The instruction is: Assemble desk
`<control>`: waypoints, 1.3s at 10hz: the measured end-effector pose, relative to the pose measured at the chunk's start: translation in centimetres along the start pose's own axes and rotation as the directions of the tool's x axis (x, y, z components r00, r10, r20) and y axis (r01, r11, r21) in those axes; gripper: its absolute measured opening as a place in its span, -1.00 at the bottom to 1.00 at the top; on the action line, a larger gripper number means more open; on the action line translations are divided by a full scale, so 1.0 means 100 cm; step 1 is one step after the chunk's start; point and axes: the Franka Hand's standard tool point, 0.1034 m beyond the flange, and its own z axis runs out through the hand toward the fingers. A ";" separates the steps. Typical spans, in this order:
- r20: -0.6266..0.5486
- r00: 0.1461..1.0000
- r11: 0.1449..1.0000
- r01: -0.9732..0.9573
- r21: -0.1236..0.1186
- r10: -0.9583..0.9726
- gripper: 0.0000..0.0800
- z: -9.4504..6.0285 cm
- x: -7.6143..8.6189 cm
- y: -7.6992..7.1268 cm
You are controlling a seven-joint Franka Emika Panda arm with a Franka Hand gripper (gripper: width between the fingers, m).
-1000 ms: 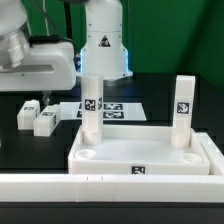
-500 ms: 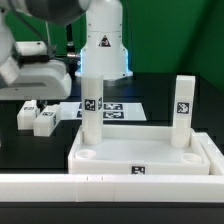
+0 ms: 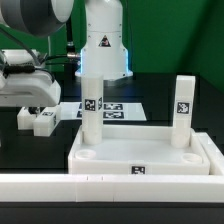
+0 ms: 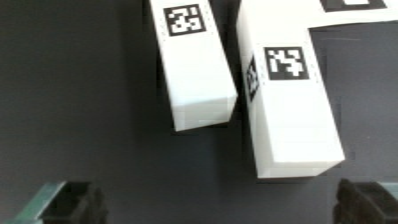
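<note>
In the exterior view the top point(image 3: 145, 155) lies flat on the tabletop point(image 3: 30, 148) with its sockets facing up. Two standing legs point(image 3: 92, 115) point(image 3: 183, 108) are already upright in its far corner sockets, and the near sockets are bare, so I judge the desk half built. Two loose legs point(image 3: 36, 119) lie to the exterior view's left of the top, apart from it. The arm point(image 3: 28, 90) hangs right above them, probably to fetch the next one; the jaws cannot be read from here. In the wrist view the loose legs point(image 4: 199, 75) point(image 4: 294, 110) lie side by side, tags up, close together and slightly splayed. The jaws are spread wide and hold nothing, with both legs lying beyond their tips. The close spacing could make it awkward to take one leg alone.
</note>
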 end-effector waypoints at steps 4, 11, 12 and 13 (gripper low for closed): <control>0.005 0.999 0.999 -0.039 -0.003 0.039 0.62 0.003 0.006 -0.024; 0.238 0.971 1.000 -0.007 0.021 0.002 0.62 0.011 0.002 -0.025; 0.244 0.970 1.000 -0.008 0.018 0.004 0.62 0.013 0.005 -0.023; 0.236 0.972 1.000 -0.008 0.016 0.004 0.62 0.013 0.007 -0.023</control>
